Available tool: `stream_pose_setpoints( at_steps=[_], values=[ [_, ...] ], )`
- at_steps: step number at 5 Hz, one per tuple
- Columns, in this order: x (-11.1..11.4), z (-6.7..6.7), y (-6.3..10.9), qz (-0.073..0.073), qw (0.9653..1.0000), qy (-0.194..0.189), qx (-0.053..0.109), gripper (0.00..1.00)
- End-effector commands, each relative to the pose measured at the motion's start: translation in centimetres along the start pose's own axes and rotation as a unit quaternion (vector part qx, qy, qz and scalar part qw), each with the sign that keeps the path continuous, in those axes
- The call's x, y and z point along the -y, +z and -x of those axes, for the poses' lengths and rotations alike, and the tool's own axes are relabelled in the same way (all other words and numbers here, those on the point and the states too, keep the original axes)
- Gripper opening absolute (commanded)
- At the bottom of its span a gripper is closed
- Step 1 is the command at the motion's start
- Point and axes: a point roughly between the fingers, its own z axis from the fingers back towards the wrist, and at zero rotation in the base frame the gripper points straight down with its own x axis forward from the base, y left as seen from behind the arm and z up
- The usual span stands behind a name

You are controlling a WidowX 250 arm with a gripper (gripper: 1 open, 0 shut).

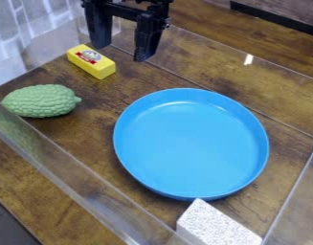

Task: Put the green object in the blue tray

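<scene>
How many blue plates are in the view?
1: the blue plate lies on the table, between the green object and the speckled block.

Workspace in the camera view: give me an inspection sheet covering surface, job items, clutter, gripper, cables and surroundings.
Surface: brown wood-grain tabletop.
Job items: light green, bumpy, oval soft toy lies outside the tray, at left of the picture; round bright blue shallow tray holds nothing.
Clutter: small yellow block with a red label near the toy; white speckled block close to the tray's rim, at the picture's bottom edge.
Gripper: dark two-fingered gripper, open, nothing between the fingers, above the far side.
Cables: nothing seen.
Surroundings: clear, see-through panels around the work area.
</scene>
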Motion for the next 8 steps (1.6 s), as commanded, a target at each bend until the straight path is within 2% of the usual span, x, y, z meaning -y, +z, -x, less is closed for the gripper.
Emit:
stream_pose_setpoints(
  at_steps=[1,2,3,4,5,6,8],
  values=[
    [-0.7,-0.5,0.1,0.002,1.0,-0.004,-0.007,1.0],
    [-1.7,0.4,-1.2,0.002,0.9993,-0.034,-0.015,1.0],
    [-2.4,1.4,-2.1,0.001,0.9962,-0.085,-0.018,1.0],
    [-3.1,2.8,-2.6,0.001,0.9908,-0.135,-0.009,1.0],
    [-5.0,3.1,-3.1,-0.01,0.9905,-0.137,-0.001,1.0],
    [-5.4,2.9,-3.8,-0.014,0.9918,-0.127,0.001,1.0],
    [-6.0,2.7,-5.9,-0.019,0.9898,-0.141,-0.001,1.0]
  ],
)
